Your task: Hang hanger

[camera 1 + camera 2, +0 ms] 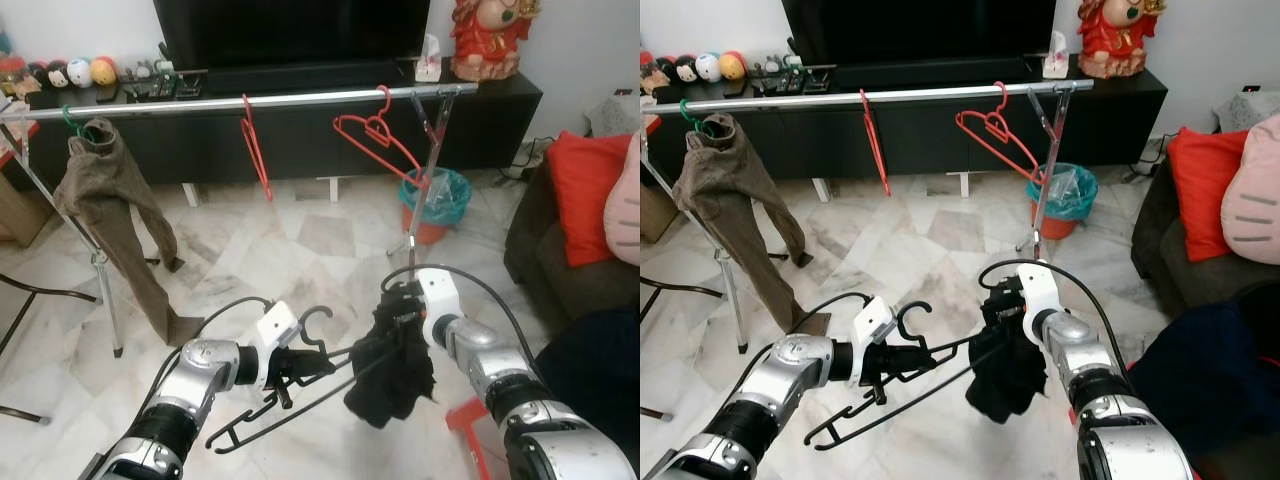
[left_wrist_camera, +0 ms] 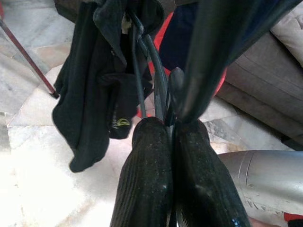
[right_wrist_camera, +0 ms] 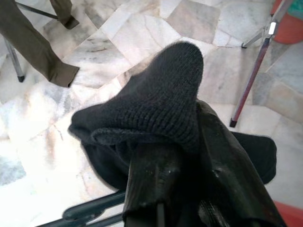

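In the left eye view, the left tool [image 1: 300, 365] is clamped on the black hanger [image 1: 262, 412] at six o'clock, below the rail [image 1: 240, 102]. In the left wrist view its fingers [image 2: 147, 170] are pressed together on the wire. In the right wrist view, the right tool [image 3: 189, 184] pinches the dark garment [image 3: 156, 109].

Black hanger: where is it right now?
In the eye views the black hanger sits low in front of the robot, above the marble floor, clamped in the left gripper; its right end carries a black garment gripped by the right gripper.
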Available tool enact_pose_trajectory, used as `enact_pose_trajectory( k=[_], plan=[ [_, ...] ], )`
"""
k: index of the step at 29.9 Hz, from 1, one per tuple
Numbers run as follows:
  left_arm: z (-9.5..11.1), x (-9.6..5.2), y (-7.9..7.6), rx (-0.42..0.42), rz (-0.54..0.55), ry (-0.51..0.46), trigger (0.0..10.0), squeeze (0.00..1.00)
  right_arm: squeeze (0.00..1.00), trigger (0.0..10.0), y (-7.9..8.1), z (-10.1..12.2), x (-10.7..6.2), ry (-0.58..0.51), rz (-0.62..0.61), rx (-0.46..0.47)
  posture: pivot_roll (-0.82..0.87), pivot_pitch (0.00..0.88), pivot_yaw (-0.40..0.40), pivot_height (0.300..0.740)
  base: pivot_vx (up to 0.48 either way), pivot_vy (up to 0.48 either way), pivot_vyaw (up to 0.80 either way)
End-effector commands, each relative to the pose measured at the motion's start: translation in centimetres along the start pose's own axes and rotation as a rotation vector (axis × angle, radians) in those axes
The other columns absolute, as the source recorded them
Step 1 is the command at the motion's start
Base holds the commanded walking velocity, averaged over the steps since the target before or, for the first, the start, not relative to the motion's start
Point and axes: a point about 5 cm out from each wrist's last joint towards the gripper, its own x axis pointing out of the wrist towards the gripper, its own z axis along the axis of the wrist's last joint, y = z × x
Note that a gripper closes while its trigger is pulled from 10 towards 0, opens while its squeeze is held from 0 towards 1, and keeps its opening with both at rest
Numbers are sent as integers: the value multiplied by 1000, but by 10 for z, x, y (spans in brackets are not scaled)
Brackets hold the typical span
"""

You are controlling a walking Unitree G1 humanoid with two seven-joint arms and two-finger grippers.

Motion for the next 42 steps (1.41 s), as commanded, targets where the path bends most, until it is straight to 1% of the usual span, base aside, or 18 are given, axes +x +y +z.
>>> enact_pose_trajectory(
  k=[1, 3, 7, 10, 16, 17, 18, 19, 20, 21, 25, 27, 30, 31, 34, 37, 40, 42],
  plan=[
    [3, 2, -2, 17, -25, 4, 10000, 0, 0, 10000, 5, 22, 2, -65, 14, 8, -51, 20, 36, 740, 0, 0, 0],
    [2, 2, -6, 14, -49, 14, 10000, 0, 0, 10000, 6, 26, 2, -80, 15, 29, -49, 20, 37, 740, 0, 0, 0],
    [0, 3, -4, 28, -18, 39, 10000, 0, 0, 10000, 9, 33, 2, -99, 17, 57, -53, 20, 38, 740, 0, 0, 0],
    [-2, 5, 1, 54, 44, 78, 10000, 0, 0, 10000, 14, 37, 2, -95, 12, 51, -53, 20, 39, 740, 0, 0, 0],
    [1, 7, 13, 83, 206, 89, 10000, 0, 0, 10000, 18, 40, 0, -96, 7, 59, -53, 19, 41, 740, 0, 0, 0],
    [1, 7, 13, 83, 206, 89, 10000, 0, 0, 10000, 18, 40, 0, -96, 7, 59, -53, 19, 41, 740, 0, 0, 0],
    [2, 7, 15, 90, 236, 85, 10000, 0, 0, 10000, 20, 41, 0, -98, 9, 57, -55, 20, 42, 740, 0, 0, 0],
    [4, 6, 20, 101, 297, 83, 10000, 0, 0, 10000, 22, 42, -2, -100, 14, 50, -57, 22, 43, 740, 0, 0, 0],
    [4, 6, 20, 101, 297, 83, 10000, 0, 0, 10000, 22, 42, -2, -100, 14, 50, -57, 22, 43, 740, 0, 0, 0],
    [7, 6, 24, 95, 336, 70, 10000, 0, 0, 10000, 23, 43, -4, -105, 17, 44, -59, 21, 44, 740, 0, 0, 0],
    [11, 3, 30, 107, 393, 54, 10000, 0, 0, 10000, 20, 41, -7, -102, 13, 39, -57, 23, 44, 740, 0, 0, 0],
    [14, 0, 35, 108, 458, 41, 10000, 0, 0, 10000, 19, 40, -8, -98, 6, 42, -57, 23, 45, 740, 0, 0, 0],
    [17, -1, 38, 120, 493, 31, 10000, 0, 0, 10000, 19, 39, -8, -94, 4, 41, -57, 23, 45, 740, 0, 0, 0],
    [22, -1, 39, 111, 488, -12, 10000, 0, 0, 10000, 18, 36, -9, -84, 1, 41, -56, 25, 45, 740, 0, 0, 0],
    [26, 0, 36, 102, 453, -52, 10000, 0, 0, 10000, 17, 32, -10, -71, -7, 39, -55, 26, 45, 740, 0, 0, 0],
    [25, 5, 29, 116, 357, -53, 10000, 0, 0, 10000, 13, 27, -10, -57, -21, 43, -53, 25, 46, 740, 0, 0, 0],
    [27, 7, 23, 90, 292, -94, 10000, 0, 0, 10000, 13, 27, -10, -57, -17, 46, -56, 25, 47, 740, 0, 0, 0],
    [28, 9, 17, 71, 207, -113, 10000, 0, 0, 10000, 11, 25, -10, -52, -21, 39, -54, 26, 47, 740, 0, 0, 0]
  ],
)
